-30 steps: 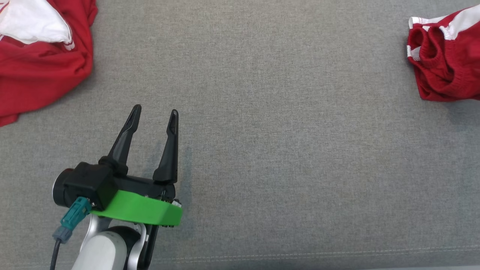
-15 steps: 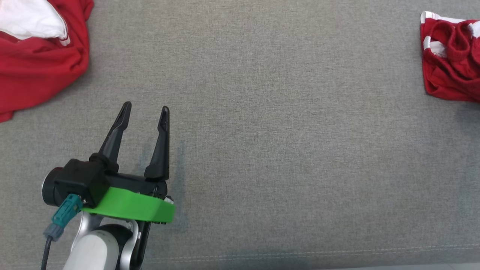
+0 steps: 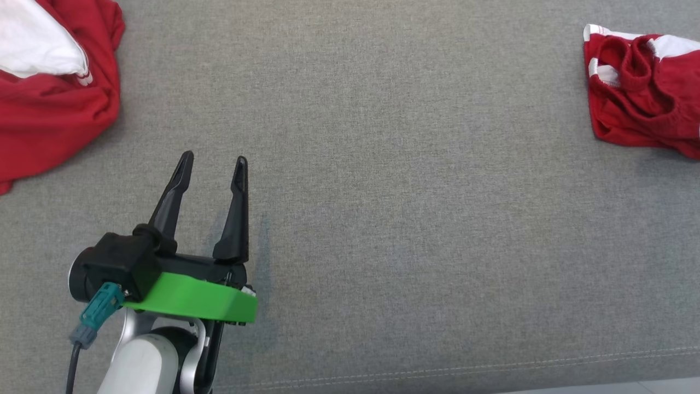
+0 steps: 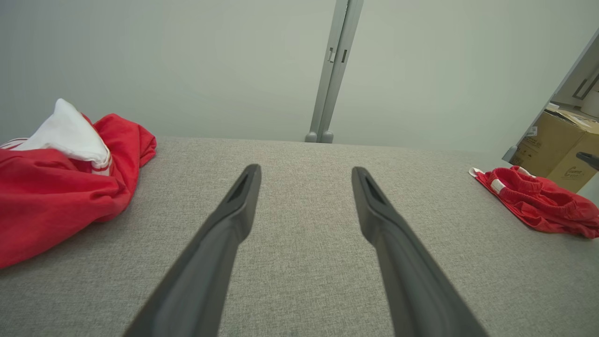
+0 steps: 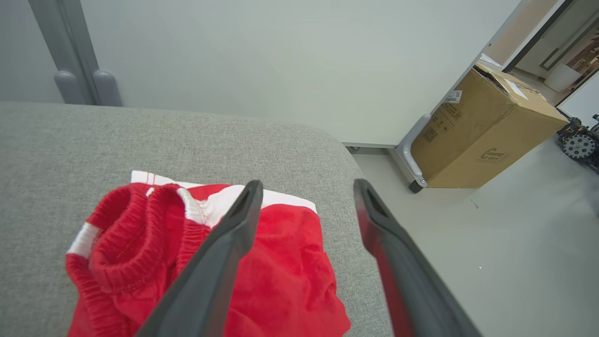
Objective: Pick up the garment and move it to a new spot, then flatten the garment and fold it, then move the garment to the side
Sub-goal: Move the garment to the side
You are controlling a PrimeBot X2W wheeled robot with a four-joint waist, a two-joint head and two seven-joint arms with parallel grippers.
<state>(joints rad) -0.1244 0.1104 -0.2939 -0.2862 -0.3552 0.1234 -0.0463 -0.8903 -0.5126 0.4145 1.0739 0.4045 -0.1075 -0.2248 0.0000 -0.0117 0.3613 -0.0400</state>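
Left pincer (image 3: 214,158) gapes over the grey worktop's (image 3: 415,208) open middle; right pincer (image 5: 307,185) gapes above red shorts (image 5: 290,281) at its right edge.

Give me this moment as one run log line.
left hand: open, above gray surface | right hand: open, over red shorts | red shirt: crumpled, far left

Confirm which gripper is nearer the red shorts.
Right. The right gripper sits close over the shorts; the left gripper is far across the cushion from them.
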